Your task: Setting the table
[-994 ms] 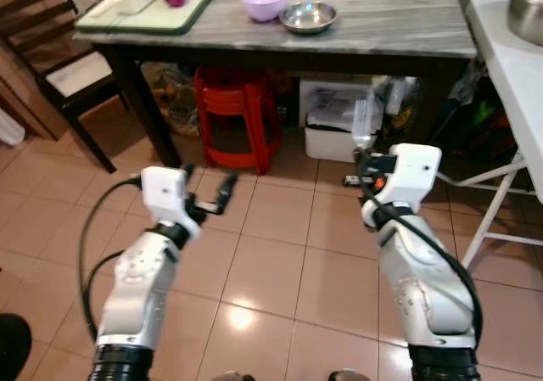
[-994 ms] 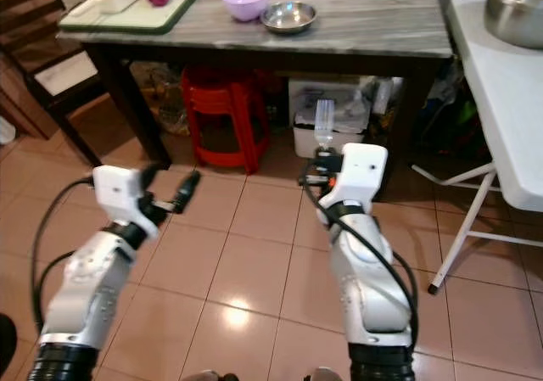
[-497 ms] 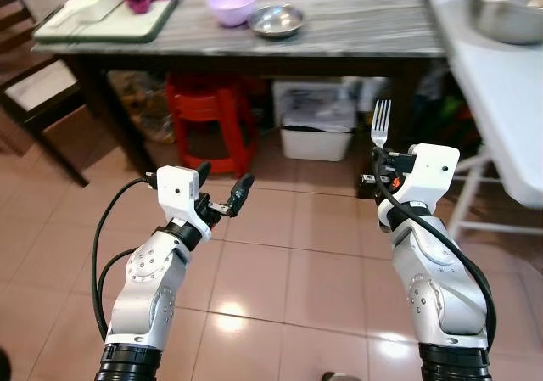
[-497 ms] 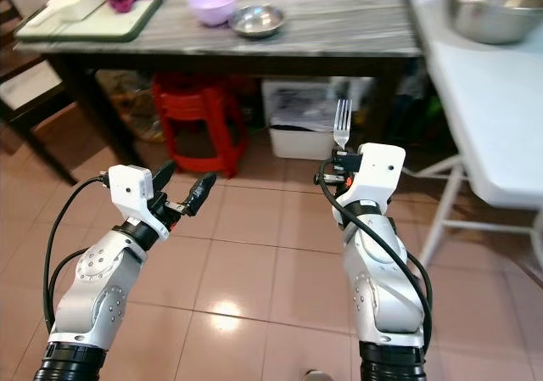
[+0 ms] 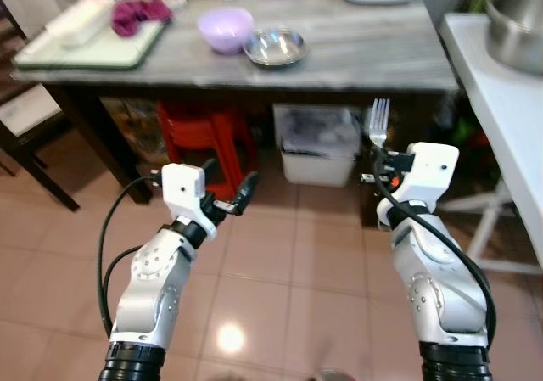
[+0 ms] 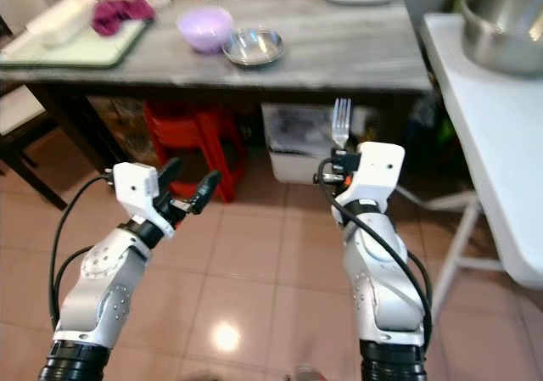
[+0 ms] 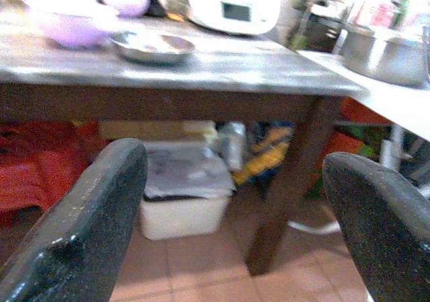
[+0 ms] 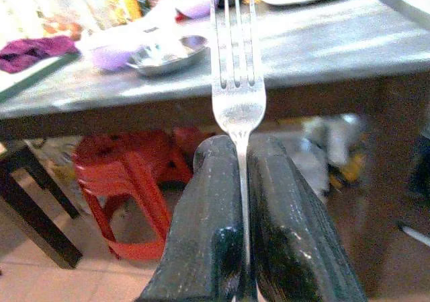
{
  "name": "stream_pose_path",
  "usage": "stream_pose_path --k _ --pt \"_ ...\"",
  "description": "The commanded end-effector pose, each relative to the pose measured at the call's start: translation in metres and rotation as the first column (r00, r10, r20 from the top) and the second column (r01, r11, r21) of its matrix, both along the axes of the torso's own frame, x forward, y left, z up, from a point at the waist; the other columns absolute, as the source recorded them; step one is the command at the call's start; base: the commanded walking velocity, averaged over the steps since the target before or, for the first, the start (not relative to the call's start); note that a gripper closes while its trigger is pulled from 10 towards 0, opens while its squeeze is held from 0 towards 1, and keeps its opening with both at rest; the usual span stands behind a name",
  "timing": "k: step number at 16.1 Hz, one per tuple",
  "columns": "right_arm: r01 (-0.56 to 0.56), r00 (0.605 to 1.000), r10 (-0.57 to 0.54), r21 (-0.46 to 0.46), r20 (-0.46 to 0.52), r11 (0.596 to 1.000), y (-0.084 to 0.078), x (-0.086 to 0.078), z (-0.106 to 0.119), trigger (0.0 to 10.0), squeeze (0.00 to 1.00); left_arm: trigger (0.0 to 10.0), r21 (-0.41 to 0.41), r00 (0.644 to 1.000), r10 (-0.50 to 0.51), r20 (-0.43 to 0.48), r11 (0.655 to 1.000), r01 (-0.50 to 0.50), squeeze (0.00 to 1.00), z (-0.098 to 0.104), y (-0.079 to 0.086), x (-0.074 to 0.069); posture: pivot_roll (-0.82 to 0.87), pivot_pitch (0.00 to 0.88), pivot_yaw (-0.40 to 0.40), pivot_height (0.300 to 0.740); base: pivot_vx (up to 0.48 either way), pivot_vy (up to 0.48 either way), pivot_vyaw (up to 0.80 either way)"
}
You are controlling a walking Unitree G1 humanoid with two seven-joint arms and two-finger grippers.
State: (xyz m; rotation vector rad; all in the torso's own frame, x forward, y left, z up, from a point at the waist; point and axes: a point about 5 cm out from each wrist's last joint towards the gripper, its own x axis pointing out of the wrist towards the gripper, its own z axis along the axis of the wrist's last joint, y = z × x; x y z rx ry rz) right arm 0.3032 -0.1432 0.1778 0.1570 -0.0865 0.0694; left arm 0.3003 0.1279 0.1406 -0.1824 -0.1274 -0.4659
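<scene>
Silver fork (image 8: 238, 87) clamped in right tool (image 8: 242, 181), long axis about level, tines forward, handle hidden between fingers. Left tool (image 5: 227, 194) spread apart, nothing held. Beyond: grey desk (image 5: 382, 50), steel bowl (image 5: 275, 47), purple bowl (image 5: 225, 29); far items blurred.

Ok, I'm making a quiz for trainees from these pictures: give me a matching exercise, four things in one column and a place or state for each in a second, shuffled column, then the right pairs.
Things:
1. fork
2. purple bowl
3. red stool
4. left gripper

Places or states:
A. under the table
B. open, holding nothing
C. on the table, beside the steel bowl
D. about level, clamped in the right gripper

Pairs: 1-D, 2-C, 3-A, 4-B
</scene>
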Motion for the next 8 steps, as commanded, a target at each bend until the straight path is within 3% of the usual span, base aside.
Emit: stream_pose_path --k 1,8 --pt "-0.027 1.0 0.027 0.009 0.011 1.0 0.0089 -0.0005 0.0032 10.0 0.0 10.0 0.008 1.0 0.028 -0.01 1.0 -0.028 0.0 -0.0027 0.01 -0.0016 -0.17 0.151 0.075 0.74 0.48 0.0 0.0" --pt "-0.024 1.0 0.024 0.01 0.014 1.0 0.0082 -0.0013 0.0033 10.0 0.0 10.0 0.005 1.0 0.023 -0.012 1.0 -0.023 0.0 -0.0029 0.0077 -0.0014 -0.17 0.153 0.075 0.74 0.48 0.0 0.0"
